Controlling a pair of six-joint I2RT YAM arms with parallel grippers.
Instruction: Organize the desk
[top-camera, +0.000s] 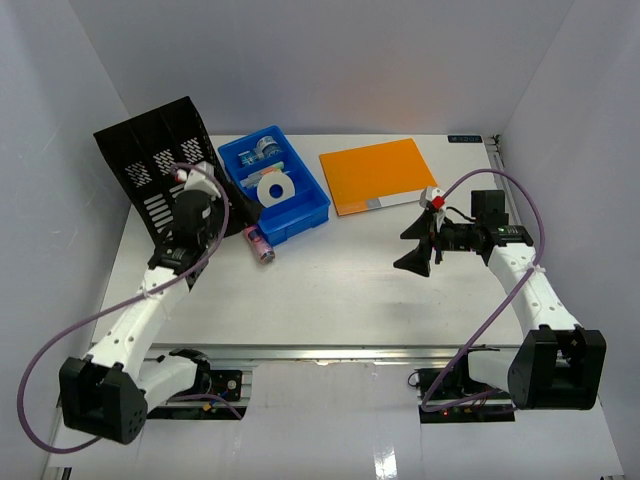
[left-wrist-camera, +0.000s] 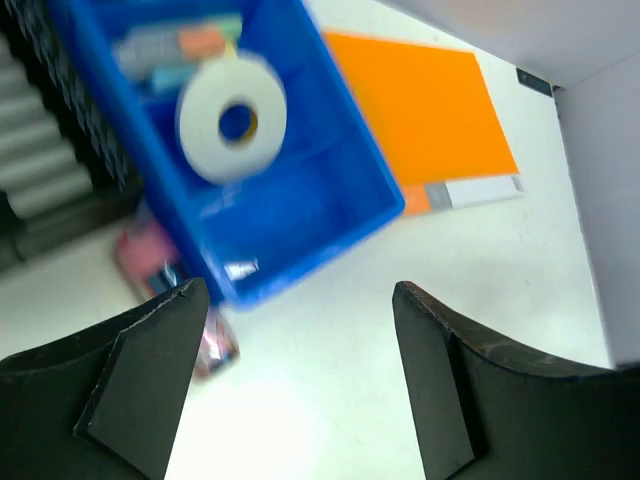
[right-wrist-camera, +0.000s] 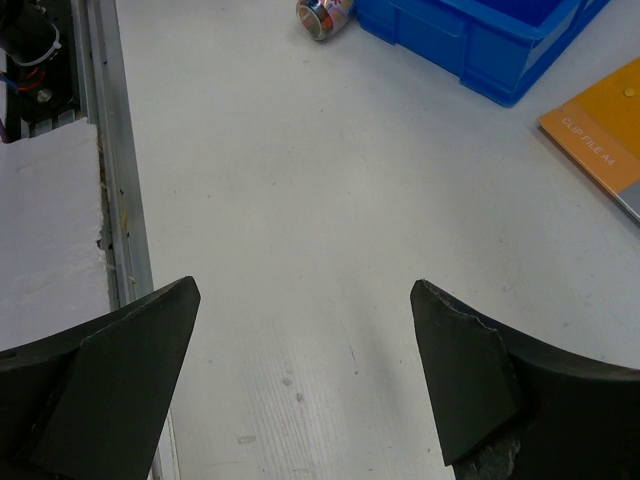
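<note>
The left gripper (left-wrist-camera: 295, 292) hangs over the near corner of the blue tray (left-wrist-camera: 310, 215), jaws apart and empty. The right gripper (right-wrist-camera: 303, 288) is well right of the tray, jaws also wide apart. The white desk (top-camera: 330, 290) lies under the tray, with an orange folder (top-camera: 378, 175) just right of it.

Both arms extended; left fingers (left-wrist-camera: 130, 390) spread, right fingers (right-wrist-camera: 110, 385) spread.

White desk (top-camera: 340, 290): blue tray (top-camera: 300, 222), orange folder (top-camera: 378, 175), rack (top-camera: 150, 160)
</note>
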